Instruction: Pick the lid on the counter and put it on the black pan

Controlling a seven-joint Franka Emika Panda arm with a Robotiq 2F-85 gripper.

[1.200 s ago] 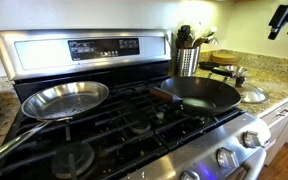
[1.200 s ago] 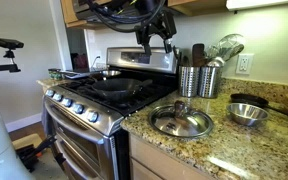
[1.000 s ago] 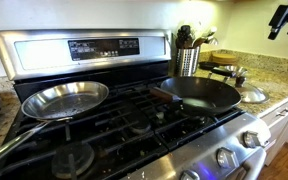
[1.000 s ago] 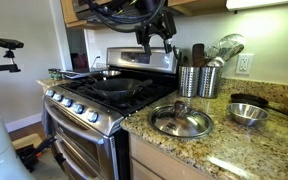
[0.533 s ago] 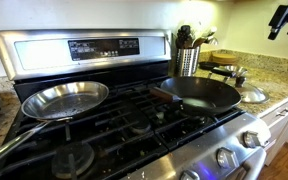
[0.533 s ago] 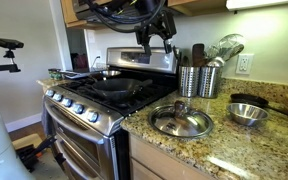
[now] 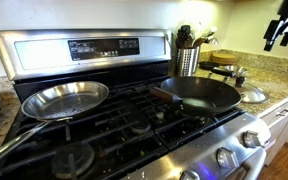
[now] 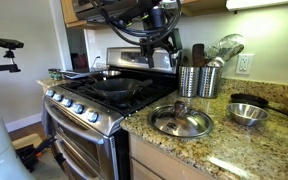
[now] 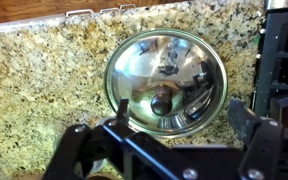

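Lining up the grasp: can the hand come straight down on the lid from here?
Probably yes: the open hand hangs over the lid with nothing between them, and its knob shows uncovered.

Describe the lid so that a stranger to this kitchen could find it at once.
Start at the stove and step onto the granite counter beside it. The lid lies flat near the front edge. Unlike the smaller open steel bowl next to it, it is a shiny dome with a central knob.
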